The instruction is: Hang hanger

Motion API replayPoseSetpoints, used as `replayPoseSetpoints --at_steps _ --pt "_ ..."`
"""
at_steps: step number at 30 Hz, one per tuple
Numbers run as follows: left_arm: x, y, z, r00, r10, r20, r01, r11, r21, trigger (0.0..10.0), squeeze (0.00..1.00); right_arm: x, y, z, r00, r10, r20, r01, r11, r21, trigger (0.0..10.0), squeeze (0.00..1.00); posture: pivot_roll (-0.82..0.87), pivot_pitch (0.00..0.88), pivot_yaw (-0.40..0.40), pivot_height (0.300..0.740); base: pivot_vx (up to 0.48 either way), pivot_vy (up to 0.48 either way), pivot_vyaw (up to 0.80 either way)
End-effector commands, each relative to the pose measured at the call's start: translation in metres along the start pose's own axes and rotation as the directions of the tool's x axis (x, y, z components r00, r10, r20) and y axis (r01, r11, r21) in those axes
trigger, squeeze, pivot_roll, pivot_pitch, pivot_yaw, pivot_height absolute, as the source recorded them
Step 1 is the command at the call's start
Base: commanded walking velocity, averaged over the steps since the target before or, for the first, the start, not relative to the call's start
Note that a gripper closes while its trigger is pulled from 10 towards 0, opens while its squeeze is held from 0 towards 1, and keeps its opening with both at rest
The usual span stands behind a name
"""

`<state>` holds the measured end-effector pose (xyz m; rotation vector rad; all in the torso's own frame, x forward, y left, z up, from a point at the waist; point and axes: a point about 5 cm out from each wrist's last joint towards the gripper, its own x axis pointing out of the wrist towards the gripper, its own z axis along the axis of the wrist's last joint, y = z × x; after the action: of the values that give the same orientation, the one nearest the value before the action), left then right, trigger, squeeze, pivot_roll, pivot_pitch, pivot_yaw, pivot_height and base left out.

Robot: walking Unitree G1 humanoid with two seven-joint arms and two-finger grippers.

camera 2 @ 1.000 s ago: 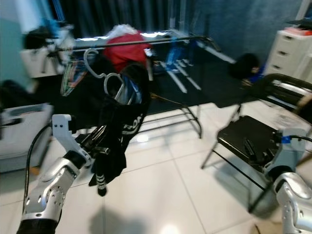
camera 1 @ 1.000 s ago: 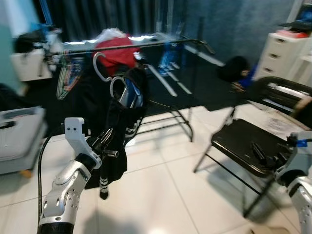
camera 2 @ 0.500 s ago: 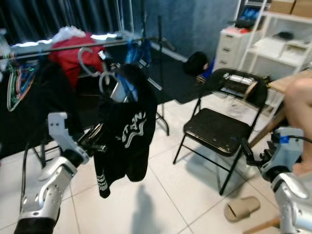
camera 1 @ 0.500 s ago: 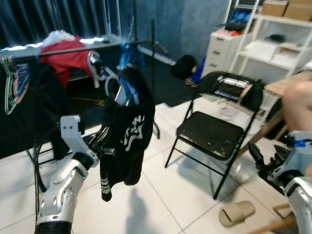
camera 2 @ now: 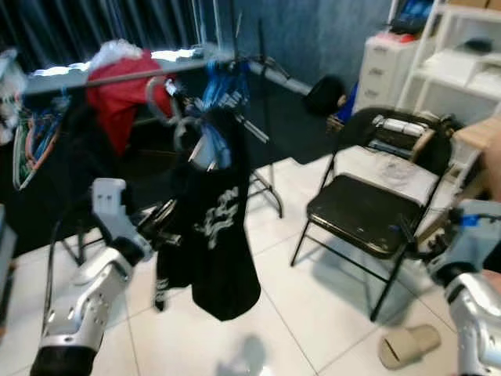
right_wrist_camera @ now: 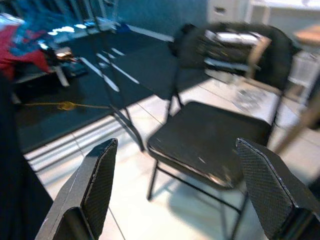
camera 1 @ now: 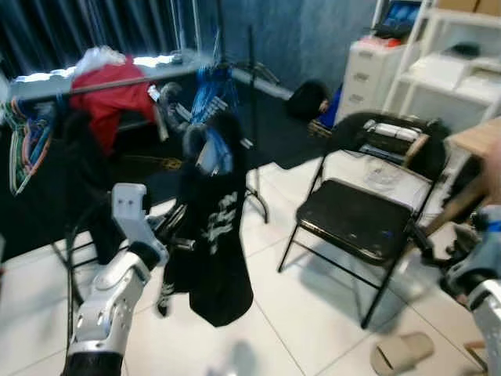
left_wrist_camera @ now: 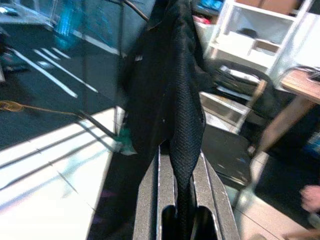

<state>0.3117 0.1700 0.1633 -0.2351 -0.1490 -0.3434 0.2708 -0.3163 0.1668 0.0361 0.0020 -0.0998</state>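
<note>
Clearly the carry step: the left gripper (left_wrist_camera: 182,200) is clamped on the black garment (camera 1: 211,243), whose hanger (camera 2: 184,129), somewhat blurred, seems short of the rail (camera 1: 117,78). Next, lift the hook over it. The right gripper (right_wrist_camera: 175,185) gapes empty.

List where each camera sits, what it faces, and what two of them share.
Left eye, right eye: head, looking down at the black garment held by the left pincer; silver arms show.
Left wrist: along fingers shut on that garment.
Right wrist: between the right pincer's open fingers, at the folding chair.
Eyes and right wrist share the chair.
</note>
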Motion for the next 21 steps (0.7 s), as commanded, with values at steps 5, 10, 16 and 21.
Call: replayPoseSetpoints --at_steps 5,10,16,21 --pt "0.004 0.001 0.008 0.999 -0.013 0.032 0.012 0.999 0.042 10.0 0.00 0.003 0.005 -0.007 1.000 0.008 -0.022 -0.008 1.000 0.009 10.0 0.00 -0.13 0.000 0.040 0.740 0.455 0.000 0.00" --pt "0.009 -0.008 0.004 0.999 -0.048 0.021 0.046 0.997 0.069 10.0 0.00 0.008 0.006 -0.007 0.999 0.007 -0.033 -0.007 1.000 -0.001 10.0 0.00 -0.14 0.000 0.035 0.740 0.463 0.000 -0.39" --pt "0.014 -0.017 0.001 0.998 -0.067 0.013 0.066 0.995 0.072 10.0 0.00 0.011 0.007 -0.006 1.000 0.009 -0.025 -0.009 1.000 -0.018 10.0 0.00 -0.15 0.000 0.041 0.740 0.480 0.000 -0.39" --pt "0.020 -0.027 -0.003 0.998 -0.066 0.008 0.066 0.996 0.067 10.0 0.00 0.010 0.007 -0.005 1.000 0.020 0.011 -0.020 0.999 -0.031 10.0 0.00 -0.16 0.000 0.049 0.740 0.453 0.000 0.00"
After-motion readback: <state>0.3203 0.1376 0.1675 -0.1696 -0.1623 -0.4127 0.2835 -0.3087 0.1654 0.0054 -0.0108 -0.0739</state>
